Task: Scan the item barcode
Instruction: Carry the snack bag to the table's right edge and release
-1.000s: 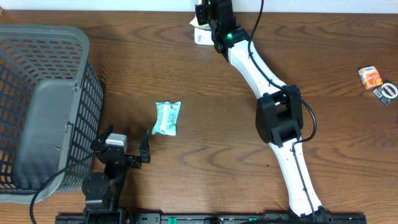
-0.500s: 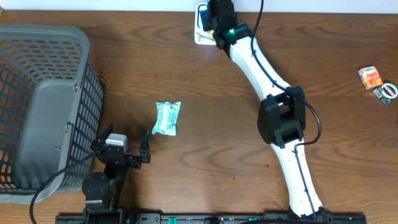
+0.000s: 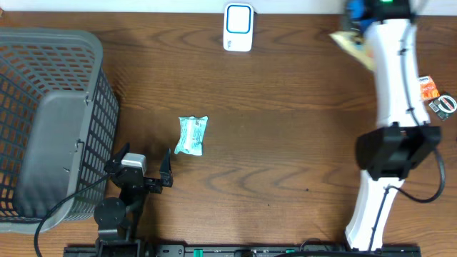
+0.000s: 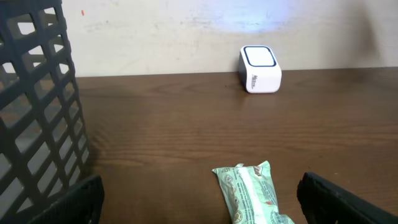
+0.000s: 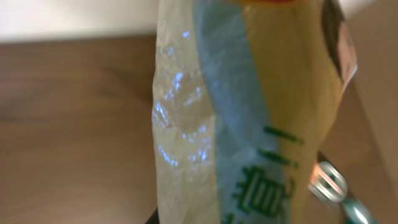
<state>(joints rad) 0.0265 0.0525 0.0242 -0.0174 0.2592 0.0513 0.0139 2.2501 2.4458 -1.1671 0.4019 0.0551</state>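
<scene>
Closest to you, the left claw [image 3: 141, 163] sits low at the near edge of the table [image 3: 271, 164], jaws spread wide with nothing between them; on the left wrist view its dark fingers [image 4: 341, 199] frame the bottom corners. Just beyond it, and slightly to its right, a green packet [image 3: 191, 135] lies flat on the wood, not touched by either finger. To the left, the grey basket [image 3: 50, 121] stands near that claw, its slatted wall filling the left side of the wrist view. The right arm stretches from the near right edge up to the far right corner. The right claw [image 3: 358, 16] is clamped narrow on the yellow packet [image 3: 350, 43], which you're carrying away from the scanner; it hangs off the table below the claw. On the right wrist view that packet [image 5: 249, 124] fills the frame: clear plastic edge, blue band, yellow face with green print, no barcode readable. A shiny blurred object [image 5: 329, 180] shows behind it; you can't tell what it is. A small orange pack [image 3: 425, 87] and a small metallic item [image 3: 445, 104] lie at the far right edge. The white scanner [image 3: 238, 27] sits at the far edge, centre, well apart from the held packet and to its left.
</scene>
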